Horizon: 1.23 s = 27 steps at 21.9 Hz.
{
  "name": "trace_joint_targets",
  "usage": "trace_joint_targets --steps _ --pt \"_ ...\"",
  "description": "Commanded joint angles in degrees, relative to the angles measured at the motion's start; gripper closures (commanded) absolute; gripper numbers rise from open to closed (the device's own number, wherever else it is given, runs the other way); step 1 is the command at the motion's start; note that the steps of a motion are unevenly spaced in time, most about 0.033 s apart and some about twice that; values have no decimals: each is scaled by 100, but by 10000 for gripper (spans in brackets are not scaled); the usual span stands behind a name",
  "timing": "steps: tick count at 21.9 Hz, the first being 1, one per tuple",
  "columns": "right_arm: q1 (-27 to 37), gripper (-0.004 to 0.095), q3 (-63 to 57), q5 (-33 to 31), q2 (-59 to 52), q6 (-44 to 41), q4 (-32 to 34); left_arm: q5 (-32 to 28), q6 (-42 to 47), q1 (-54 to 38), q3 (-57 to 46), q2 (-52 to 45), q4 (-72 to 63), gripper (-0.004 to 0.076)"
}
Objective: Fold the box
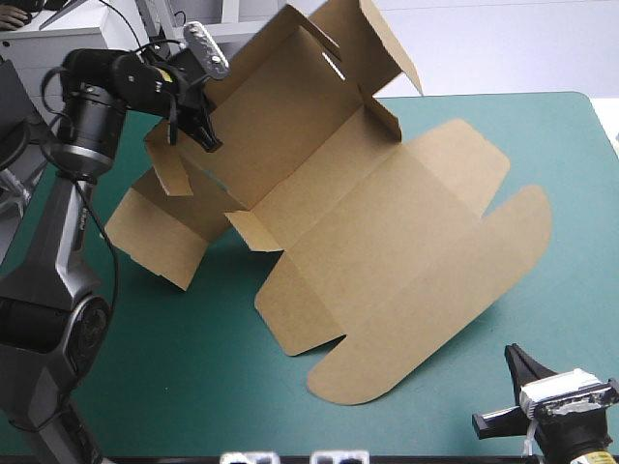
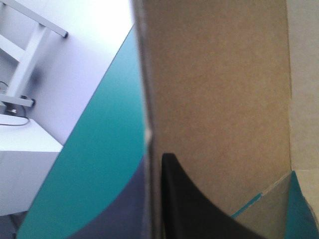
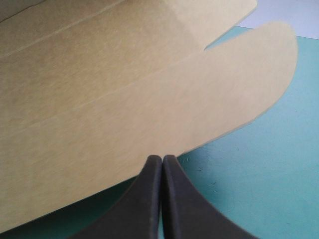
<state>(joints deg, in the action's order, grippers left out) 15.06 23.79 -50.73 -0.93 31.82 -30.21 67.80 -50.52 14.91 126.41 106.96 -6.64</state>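
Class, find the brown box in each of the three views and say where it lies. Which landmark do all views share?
High view: the box lies mid-table, partly raised, the left gripper on its far-left wall.
Left wrist view: the box stands between the fingers.
Right wrist view: the box lies ahead of the shut right gripper.
Shared landmark: the teal-green cover under the box.

Teal-green covered table (image 1: 193,387), pale floor (image 1: 513,48) beyond
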Motion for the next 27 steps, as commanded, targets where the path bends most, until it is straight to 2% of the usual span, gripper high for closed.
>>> trace_joint_targets --steps 1,8,12,14,15,16,18,21,24,27 --pt "9 928 140 398 -112 17 -121 -666 -31 598 194 -319 587 732" --pt "9 928 140 398 -112 17 -121 -723 163 1595 194 -319 1487 732" --pt "9 928 140 398 -112 17 -121 -522 297 2042 -431 -416 2335 732" --pt "9 928 140 398 -112 17 -121 -912 455 2081 -1217 -624 2664 733" --pt "9 928 140 398 -112 17 -121 -1293 455 2093 -1819 -801 2690 733" --pt "9 928 140 398 -112 17 -121 -1374 455 2149 -1977 -875 2754 732" --pt "9 928 140 398 -112 17 -121 -1871 764 2399 -2945 -1241 3742 732" --pt "9 928 140 398 -112 17 -121 -2662 974 2584 -3664 -1631 3932 732" --pt "9 928 140 398 -112 17 -121 -3334 1206 2714 -4426 -1943 4746 732" --pt "9 926 140 398 -112 17 -121 -3908 1959 2714 -4826 -1969 5557 732"
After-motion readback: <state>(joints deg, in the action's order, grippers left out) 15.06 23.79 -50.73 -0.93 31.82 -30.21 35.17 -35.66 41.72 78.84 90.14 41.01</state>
